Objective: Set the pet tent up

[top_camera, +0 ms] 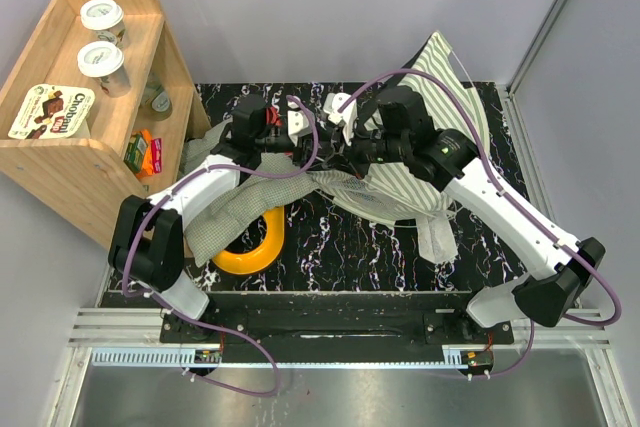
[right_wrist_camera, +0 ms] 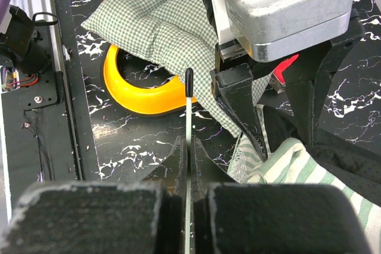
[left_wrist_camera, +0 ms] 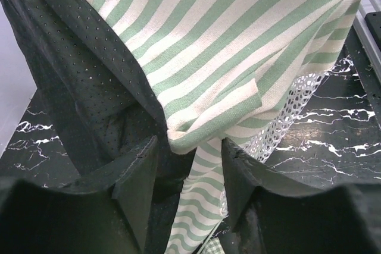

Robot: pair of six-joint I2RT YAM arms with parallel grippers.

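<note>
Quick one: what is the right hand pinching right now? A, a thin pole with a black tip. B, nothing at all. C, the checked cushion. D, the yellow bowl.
A: in the right wrist view the right hand is closed on a thin pole whose black tip sticks out past the fingers, while the yellow bowl and checked cushion lie beyond it, untouched.

White arms [top_camera: 510, 212] with black joints, purple cables [top_camera: 400, 71].
</note>
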